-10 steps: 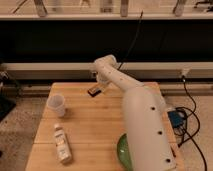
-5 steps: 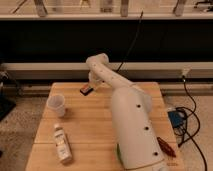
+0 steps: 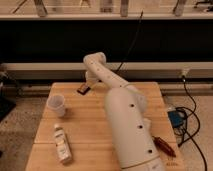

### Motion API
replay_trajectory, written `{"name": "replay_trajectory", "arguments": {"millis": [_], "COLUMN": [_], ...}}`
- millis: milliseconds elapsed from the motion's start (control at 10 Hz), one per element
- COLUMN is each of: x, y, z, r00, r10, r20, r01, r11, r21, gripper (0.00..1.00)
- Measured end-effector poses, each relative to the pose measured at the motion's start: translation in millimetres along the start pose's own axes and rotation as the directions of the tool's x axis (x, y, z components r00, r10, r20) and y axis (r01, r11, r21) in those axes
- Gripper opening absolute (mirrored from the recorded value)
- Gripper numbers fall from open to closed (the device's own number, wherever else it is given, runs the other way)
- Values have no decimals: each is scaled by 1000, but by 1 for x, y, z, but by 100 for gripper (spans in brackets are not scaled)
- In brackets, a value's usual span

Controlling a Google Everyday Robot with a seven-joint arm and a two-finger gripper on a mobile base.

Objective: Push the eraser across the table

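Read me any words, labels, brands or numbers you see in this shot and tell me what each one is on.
No text can be read.
Bottle lying on the table: pale label, print too blurred to read.
Plastic cup: no markings show.
Eraser at the table's far edge: no lettering shows.
Robot arm: plain white, no logo shows.
Gripper, beside the eraser: no markings show.

table [image 3: 85, 125]: light matt wood planks | arm [image 3: 127, 125]: smooth white plastic | cup [image 3: 56, 105]: translucent plastic
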Motion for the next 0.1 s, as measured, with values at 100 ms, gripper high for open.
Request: {"name": "replay_trajectory", "arguments": {"millis": [100], "x": [-3], "y": [-5], "z": [1], "r00": [1000], "r10": [-10], "r20": [5], "r01": [10], "r11": [1000], "r21": [4], "gripper": [4]}}
